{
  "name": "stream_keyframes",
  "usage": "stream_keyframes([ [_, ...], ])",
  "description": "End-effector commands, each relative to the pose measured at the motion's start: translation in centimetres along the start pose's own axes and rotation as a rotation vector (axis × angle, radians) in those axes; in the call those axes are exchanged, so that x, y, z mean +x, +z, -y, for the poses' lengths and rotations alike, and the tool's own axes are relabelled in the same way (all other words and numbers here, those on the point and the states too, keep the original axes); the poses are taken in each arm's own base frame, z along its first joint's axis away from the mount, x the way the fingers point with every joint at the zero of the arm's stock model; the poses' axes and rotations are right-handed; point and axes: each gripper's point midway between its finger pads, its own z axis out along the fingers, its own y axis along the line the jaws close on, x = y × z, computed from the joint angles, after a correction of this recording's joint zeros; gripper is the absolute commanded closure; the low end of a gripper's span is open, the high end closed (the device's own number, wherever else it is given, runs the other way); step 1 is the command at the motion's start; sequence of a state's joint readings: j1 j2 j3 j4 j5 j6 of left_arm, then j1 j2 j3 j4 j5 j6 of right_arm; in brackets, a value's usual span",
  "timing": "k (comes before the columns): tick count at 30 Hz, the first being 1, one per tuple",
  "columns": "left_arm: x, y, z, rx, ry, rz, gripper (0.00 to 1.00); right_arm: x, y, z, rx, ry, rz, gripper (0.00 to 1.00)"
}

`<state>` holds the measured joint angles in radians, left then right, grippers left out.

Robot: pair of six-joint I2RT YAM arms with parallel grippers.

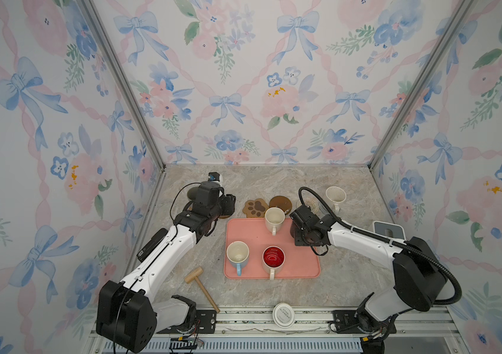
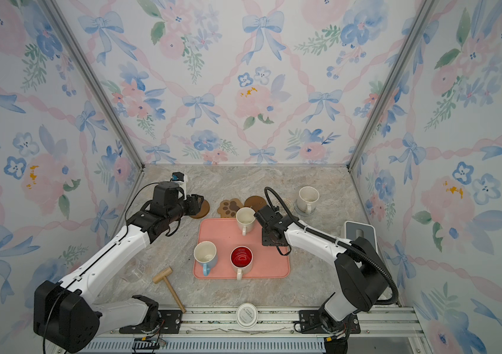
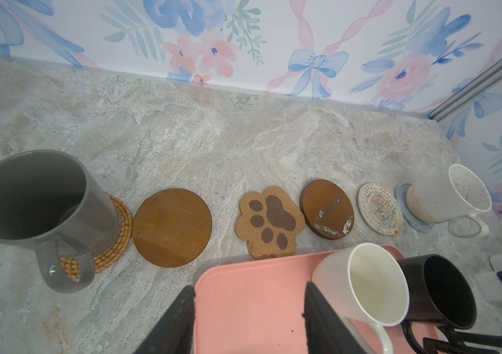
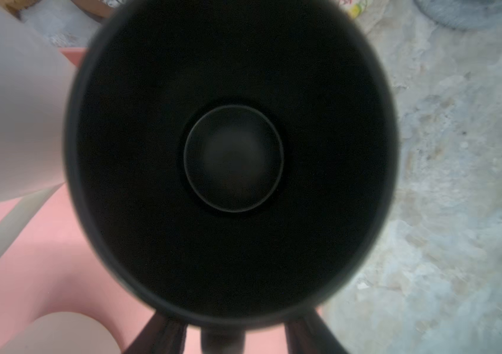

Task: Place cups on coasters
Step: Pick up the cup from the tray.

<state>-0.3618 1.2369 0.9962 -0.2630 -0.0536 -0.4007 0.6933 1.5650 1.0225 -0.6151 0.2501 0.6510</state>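
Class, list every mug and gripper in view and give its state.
Grey mug: upright, on rattan coaster.
Speckled mug: upright, on grey-blue coaster.
Cream mug: upright, on pink tray.
Black mug: upright, at tray's edge.
Light blue mug: upright, on tray.
Red-lined mug: upright, on tray.
Left gripper: open, empty.
Right gripper: open, astride black mug's handle.

The left arm (image 1: 163, 254) is stretched from the near left toward the far left, and the left gripper (image 3: 249, 294) is held at a slant with its jaws parted. The right arm (image 1: 363, 242) is reached in from the near right toward the centre, with the right gripper (image 4: 231, 328) pointed downward, jaws apart.
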Motion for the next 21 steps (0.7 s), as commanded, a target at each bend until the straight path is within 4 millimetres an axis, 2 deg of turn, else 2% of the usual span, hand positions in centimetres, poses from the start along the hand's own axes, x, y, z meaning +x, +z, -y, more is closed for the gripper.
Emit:
stream_keyframes([
  [1,0.0,-0.7,0.4,0.016,0.02,0.003,0.46,-1.3,0.0,-0.2,-0.007,0.014,0.017,0.5],
  [14,0.1,-0.5,0.6,0.021,0.019,-0.003,0.46,-1.5,0.9,0.1,0.001,0.022,-0.002,0.58],
  [21,0.1,-0.4,0.8,0.024,0.021,-0.006,0.46,-1.5,1.3,0.0,-0.007,0.028,-0.013,0.7],
])
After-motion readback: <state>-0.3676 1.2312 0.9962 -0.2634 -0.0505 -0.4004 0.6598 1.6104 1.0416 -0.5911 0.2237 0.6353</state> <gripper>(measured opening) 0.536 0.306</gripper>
